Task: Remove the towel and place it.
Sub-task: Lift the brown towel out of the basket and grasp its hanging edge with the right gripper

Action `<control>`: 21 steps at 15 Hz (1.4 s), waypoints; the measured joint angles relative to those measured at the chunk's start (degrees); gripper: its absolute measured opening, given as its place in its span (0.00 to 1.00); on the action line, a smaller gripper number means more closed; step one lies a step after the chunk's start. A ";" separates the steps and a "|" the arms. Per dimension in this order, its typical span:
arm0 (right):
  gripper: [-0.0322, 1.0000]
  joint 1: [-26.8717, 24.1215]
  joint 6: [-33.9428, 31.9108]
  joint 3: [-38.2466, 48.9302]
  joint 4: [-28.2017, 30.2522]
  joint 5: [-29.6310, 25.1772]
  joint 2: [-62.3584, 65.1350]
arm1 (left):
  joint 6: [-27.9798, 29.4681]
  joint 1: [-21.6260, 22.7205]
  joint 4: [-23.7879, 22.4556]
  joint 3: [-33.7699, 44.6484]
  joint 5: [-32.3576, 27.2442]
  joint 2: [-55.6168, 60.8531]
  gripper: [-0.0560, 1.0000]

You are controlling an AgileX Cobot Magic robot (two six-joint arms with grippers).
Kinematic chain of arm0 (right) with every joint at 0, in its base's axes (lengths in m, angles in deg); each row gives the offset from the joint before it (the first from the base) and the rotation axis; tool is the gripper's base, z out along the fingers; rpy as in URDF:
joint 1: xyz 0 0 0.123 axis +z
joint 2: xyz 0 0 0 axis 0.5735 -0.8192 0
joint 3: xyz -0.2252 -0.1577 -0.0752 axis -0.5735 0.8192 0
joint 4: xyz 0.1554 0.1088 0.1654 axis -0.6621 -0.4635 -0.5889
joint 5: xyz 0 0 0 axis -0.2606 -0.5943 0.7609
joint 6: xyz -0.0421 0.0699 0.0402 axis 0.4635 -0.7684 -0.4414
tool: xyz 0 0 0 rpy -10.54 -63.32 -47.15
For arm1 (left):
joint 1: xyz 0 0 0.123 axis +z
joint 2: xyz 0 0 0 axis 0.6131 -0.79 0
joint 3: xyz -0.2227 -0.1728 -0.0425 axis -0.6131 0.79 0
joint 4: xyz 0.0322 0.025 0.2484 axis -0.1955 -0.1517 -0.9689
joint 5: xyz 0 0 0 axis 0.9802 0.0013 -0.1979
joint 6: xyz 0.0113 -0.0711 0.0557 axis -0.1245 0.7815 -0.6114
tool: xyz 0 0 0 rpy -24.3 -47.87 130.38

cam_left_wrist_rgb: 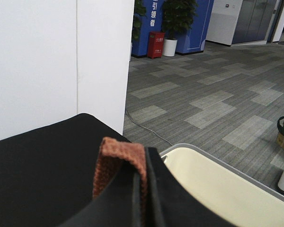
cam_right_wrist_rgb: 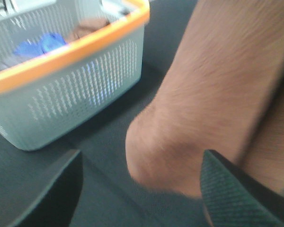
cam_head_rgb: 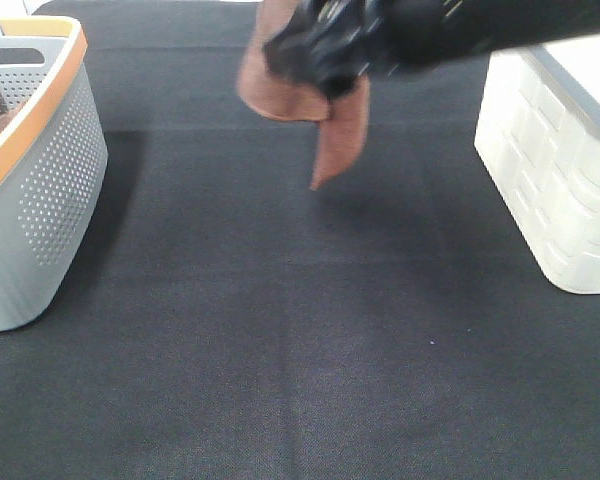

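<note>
Rust-brown towel (cam_left_wrist_rgb: 118,158) clamped in left fingers (cam_left_wrist_rgb: 175,203) (plain only from that wrist); right fingers (cam_right_wrist_rgb: 236,189) spread wide.

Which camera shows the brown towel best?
The exterior high view: the towel hangs above the table, with its drooping corner clear. The left wrist view shows only a narrow pinched strip. The right wrist view shows the towel very close up and blurred.
</note>
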 joint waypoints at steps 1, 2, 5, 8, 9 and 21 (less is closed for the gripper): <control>0.68 0.11 -0.97 0.00 0.17 2.06 -3.55 | 0.00 0.00 -0.52 0.00 0.34 0.00 0.05; 0.68 0.11 -1.26 0.00 0.17 3.67 -4.98 | 0.00 0.00 -1.26 0.00 0.69 0.00 0.05; 0.67 0.11 -1.26 0.00 0.23 10.43 -6.36 | 0.00 0.00 -3.04 0.00 2.92 -0.46 0.05; 0.64 0.11 4.18 0.00 0.17 12.66 -6.42 | 0.00 0.00 -7.16 0.00 4.24 -2.01 0.05; 0.63 -0.11 6.19 0.00 -0.06 12.43 -6.42 | 0.00 0.00 -9.40 0.00 4.30 -2.41 0.05; 0.56 -6.59 -42.69 -9.85 38.04 -41.88 -6.36 | 8.31 0.00 -11.69 0.00 -0.63 -2.46 0.05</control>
